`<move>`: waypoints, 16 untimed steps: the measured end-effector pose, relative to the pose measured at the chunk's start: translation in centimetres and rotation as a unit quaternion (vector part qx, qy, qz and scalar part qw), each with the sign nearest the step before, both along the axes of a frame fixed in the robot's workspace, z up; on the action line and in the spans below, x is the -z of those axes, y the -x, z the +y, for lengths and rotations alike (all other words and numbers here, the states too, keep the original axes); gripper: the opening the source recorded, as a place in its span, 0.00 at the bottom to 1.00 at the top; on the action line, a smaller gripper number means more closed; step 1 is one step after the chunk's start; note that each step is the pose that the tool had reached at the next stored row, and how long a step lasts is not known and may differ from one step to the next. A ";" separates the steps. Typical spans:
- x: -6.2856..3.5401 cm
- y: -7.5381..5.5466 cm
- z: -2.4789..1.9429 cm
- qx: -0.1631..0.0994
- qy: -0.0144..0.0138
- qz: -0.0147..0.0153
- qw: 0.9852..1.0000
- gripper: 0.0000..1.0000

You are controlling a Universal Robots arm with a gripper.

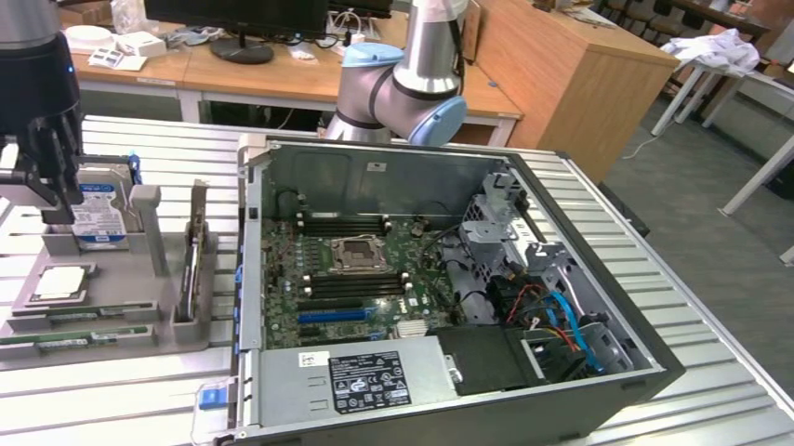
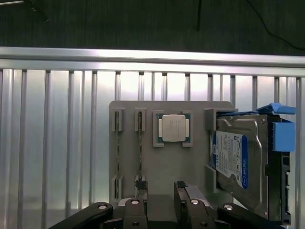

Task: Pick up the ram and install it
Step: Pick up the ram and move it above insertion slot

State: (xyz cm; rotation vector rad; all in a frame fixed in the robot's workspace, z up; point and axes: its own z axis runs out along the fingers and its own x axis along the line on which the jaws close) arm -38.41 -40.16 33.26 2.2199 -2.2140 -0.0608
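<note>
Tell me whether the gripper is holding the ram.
No, the gripper is open and empty; the ram sits in its slot on the grey tray.

The black matte pincer (image 2: 160, 187) carries round silver screws (image 2: 191, 202) on its linkages; well behind it, the silver tubular arm (image 1: 432, 42) wears pale-blue joint caps (image 1: 370, 53).

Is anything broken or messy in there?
Nothing looks broken or spilled. The ram sticks, the square chip and the hard drive all sit straight in their gray holder. The computer case lies open with cables showing, but that seems on purpose.
</note>
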 end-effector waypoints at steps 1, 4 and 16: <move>0.07 0.0 0.00 0.000 0.000 0.000 1.000 0.36; 0.30 0.0 0.00 0.000 0.000 0.000 1.000 0.36; 1.21 0.0 -0.01 -0.001 0.000 0.000 1.000 0.36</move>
